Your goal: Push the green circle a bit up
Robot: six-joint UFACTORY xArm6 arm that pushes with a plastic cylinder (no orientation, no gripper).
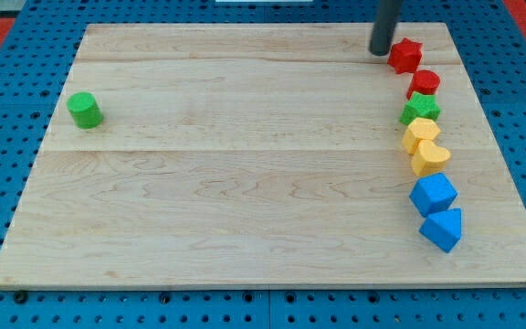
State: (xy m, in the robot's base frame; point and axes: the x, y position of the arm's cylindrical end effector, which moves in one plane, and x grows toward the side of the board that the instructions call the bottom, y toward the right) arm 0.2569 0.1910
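Wooden board (245, 183) on a blue perforated base (7, 37), seen from above and in front. Nearest the view's bottom, at the right, lie two blue blocks: a wedge-like blue block (442, 229) and, touching it just above, a blue cube (433, 194). Continuing up the right edge in a curved chain: a yellow heart-like block (429, 157), a second yellow block (420, 134) touching it, a green star-like block (420, 110), a red cylinder (424, 84) and a red star (405, 56). At the view's left, level with the green star-like block and well apart from every other piece, stands the green circle (85, 110), upright near the board's left edge. Farthest back, my tip (381, 52) rests at the view's top right, just beside the red star on its left and far across the board from the green circle. The arm ends in a plain dark rod, with no hand to spread or press together.
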